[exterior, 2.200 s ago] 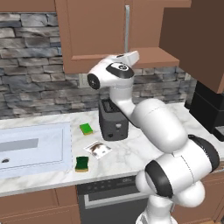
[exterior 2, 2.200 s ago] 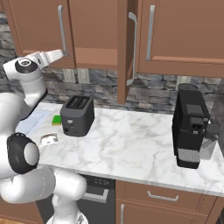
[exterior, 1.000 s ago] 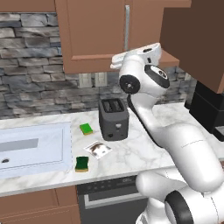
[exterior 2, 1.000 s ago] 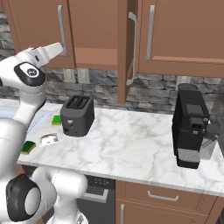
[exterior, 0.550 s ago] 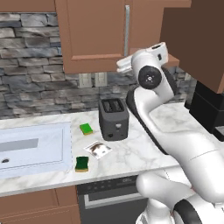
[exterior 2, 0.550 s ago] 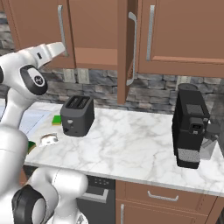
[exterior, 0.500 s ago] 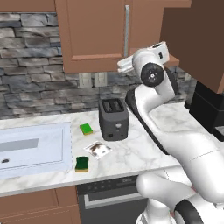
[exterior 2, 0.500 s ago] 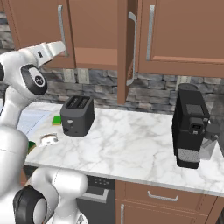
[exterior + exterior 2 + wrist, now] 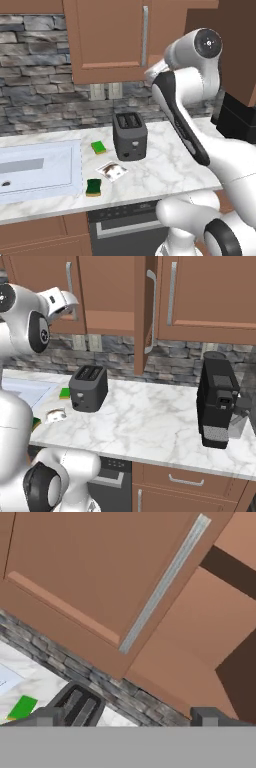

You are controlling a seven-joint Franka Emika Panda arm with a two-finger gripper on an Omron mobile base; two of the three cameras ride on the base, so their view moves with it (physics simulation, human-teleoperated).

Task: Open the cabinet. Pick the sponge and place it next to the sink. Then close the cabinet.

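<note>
Sponge set by the sink – cabinet still ajar

Gripper [image 9: 71,303] jaws wide apart, empty, up by the left door; open door [image 9: 141,311] hangs just right, handle [image 9: 150,311] upright

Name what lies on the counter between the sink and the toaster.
In the left base view, two sponges and a small card: a light-green sponge, a dark green sponge and the card, between sink and toaster.

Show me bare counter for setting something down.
Widest free patch: marble between the toaster and the coffee machine. Crowded strip: between the sink and toaster lie two sponges and a small card.
</note>
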